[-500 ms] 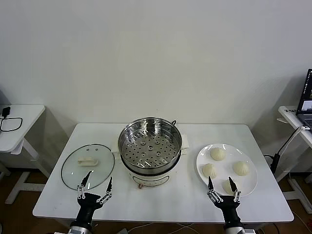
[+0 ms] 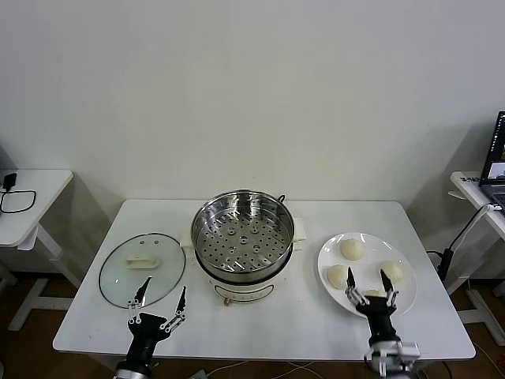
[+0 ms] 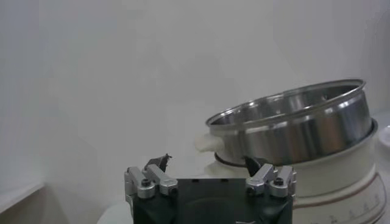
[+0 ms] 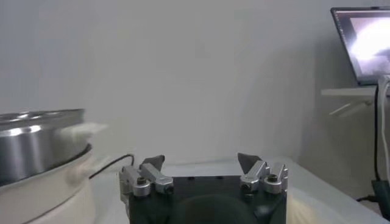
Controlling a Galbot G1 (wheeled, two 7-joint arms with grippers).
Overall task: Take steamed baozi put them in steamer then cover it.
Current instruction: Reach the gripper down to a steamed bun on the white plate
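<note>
White table (image 2: 268,328), uncovered steamer (image 2: 243,241) at centre, cover (image 2: 142,268) lying flat at its left, steamed baozi (image 2: 352,249) on plate (image 2: 327,254), left gripper (image 2: 160,301) spread wide, empty, by the cover, right gripper (image 2: 371,283) spread wide, empty, above the plate's near buns.

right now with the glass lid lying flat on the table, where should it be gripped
Grip the white rectangular handle at the centre of the cover, coming straight down from above. The lid lies flat with the handle up, its rim low on the table. The open left gripper is nearest.
</note>
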